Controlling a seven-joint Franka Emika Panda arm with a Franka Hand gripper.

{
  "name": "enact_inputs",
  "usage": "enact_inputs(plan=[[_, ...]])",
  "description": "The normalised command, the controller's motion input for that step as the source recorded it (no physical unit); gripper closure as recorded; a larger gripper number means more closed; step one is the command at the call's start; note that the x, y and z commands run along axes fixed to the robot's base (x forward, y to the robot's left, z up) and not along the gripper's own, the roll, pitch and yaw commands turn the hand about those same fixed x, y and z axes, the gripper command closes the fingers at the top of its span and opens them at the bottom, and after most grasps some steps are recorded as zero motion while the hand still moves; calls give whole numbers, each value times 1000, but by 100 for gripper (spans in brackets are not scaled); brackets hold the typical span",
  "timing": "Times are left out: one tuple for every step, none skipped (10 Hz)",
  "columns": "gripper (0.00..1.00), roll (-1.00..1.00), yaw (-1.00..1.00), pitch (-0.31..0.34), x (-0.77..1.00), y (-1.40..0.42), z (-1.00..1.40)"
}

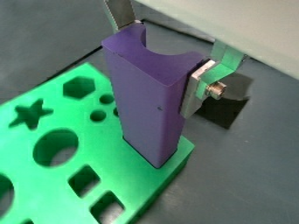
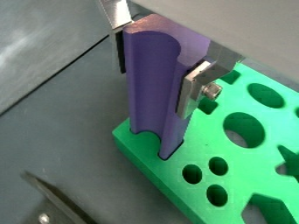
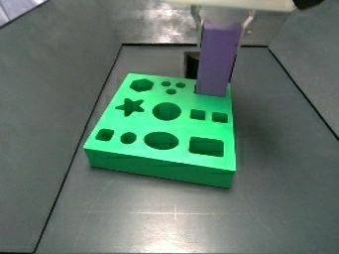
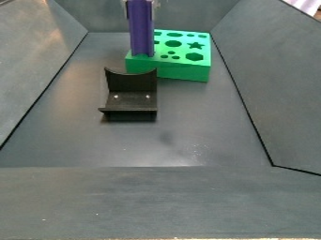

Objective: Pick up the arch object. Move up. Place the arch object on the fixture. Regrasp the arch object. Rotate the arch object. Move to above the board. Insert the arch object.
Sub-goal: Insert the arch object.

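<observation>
Pincer [image 1: 158, 63] grasps the arch object [image 1: 149, 96] upright. Its lower end sits in the board [image 3: 166, 129] edge notch. The fixture [image 4: 129, 92] stands apart on the worktop [image 4: 189, 141]

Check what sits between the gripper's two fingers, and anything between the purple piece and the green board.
The gripper fingers clamp the arch object upright; both wrist views show it. Its lower end meets the board at the edge, nothing between.

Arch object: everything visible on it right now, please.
The arch object is a matte purple, flat-sided block, standing upright with a concave arch cut down the length of one side. The gripper holds it near the top, silver fingers clamped on opposite faces. Its lower end sits in a cutout at the edge of the green board. In a side view the dark fixture stands apart, untouched.
</observation>
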Motion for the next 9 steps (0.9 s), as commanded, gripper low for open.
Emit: enact_inputs(plan=[[100, 14, 886, 0, 71, 63, -680], [100, 109, 909, 0, 17, 54, -631], [100, 209, 863, 0, 40, 29, -546], [100, 259, 817, 0, 0, 0, -326], [100, 0, 49, -80, -94, -23, -49], [100, 16, 0, -99, -17, -54, -60], [100, 221, 0, -251, -177, -177, -557], [100, 164, 0, -229, -149, -151, -291], [100, 0, 0, 0, 0, 0, 0]])
